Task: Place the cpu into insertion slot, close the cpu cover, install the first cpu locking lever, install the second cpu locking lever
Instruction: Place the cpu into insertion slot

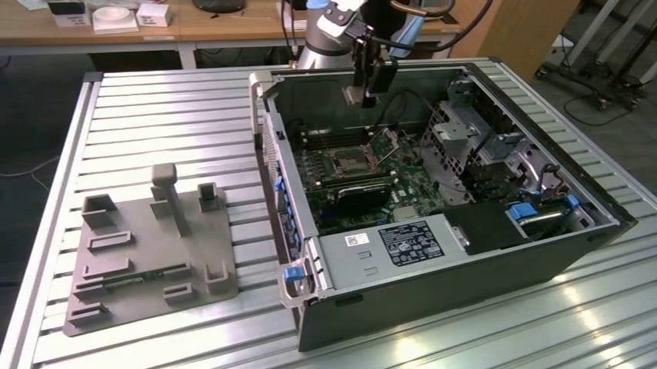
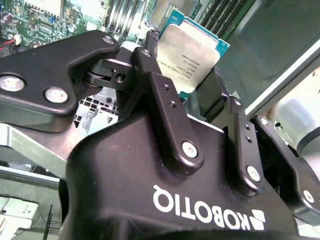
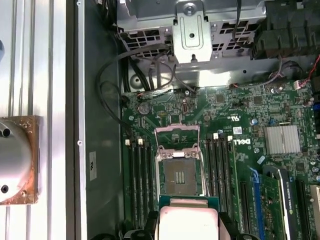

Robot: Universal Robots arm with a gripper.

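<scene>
My gripper (image 1: 361, 95) hangs above the open computer case (image 1: 575, 254), over its far part, shut on the cpu (image 1: 355, 94). In the second wrist view the cpu (image 2: 192, 47), a silvery square chip with a green edge, sits clamped between the black fingers (image 2: 152, 70) of the gripper (image 2: 187, 75). In the first wrist view the cpu (image 3: 187, 220) hovers just short of the insertion slot (image 3: 180, 175), whose dark contact field lies bare. The cpu cover (image 3: 177, 137) stands swung open on the far side of the slot. In the exterior view the insertion slot (image 1: 349, 161) lies well below the gripper.
Black memory slots (image 3: 137, 175) flank the socket on both sides. A finned heat sink (image 3: 282, 139), loose black cables (image 3: 107, 95) and a metal drive cage (image 1: 467, 134) crowd the case. A grey fixture plate (image 1: 154, 246) lies on the slatted table (image 1: 165, 108) at the exterior view's left.
</scene>
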